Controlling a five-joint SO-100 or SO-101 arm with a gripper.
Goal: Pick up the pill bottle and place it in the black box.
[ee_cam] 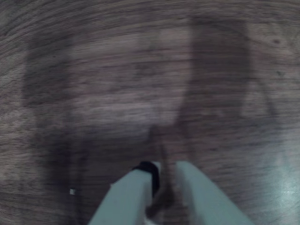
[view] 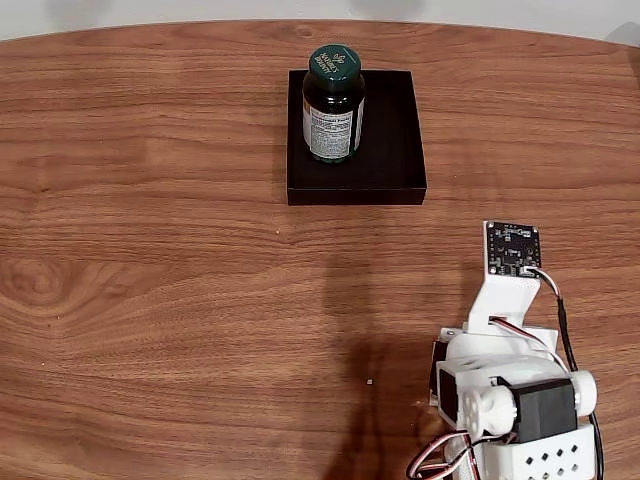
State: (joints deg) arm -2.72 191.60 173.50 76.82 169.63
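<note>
The pill bottle [view: 333, 105], dark green with a green printed cap and a white label, stands upright inside the black box [view: 395, 150], in its left rear part, at the far middle of the table in the fixed view. My arm [view: 505, 385] is folded back at the near right edge, well apart from the box. In the wrist view my gripper [ee_cam: 166, 165] points down at bare wood. Its pale fingers [ee_cam: 133, 192] are nearly together with nothing between them.
The wooden table [view: 150, 300] spreads wide to the left and in front of the box. A tiny white speck [view: 369, 381] lies on the wood near the arm, also seen as a speck [ee_cam: 71, 191] in the wrist view. The table's curved far edge runs just behind the box.
</note>
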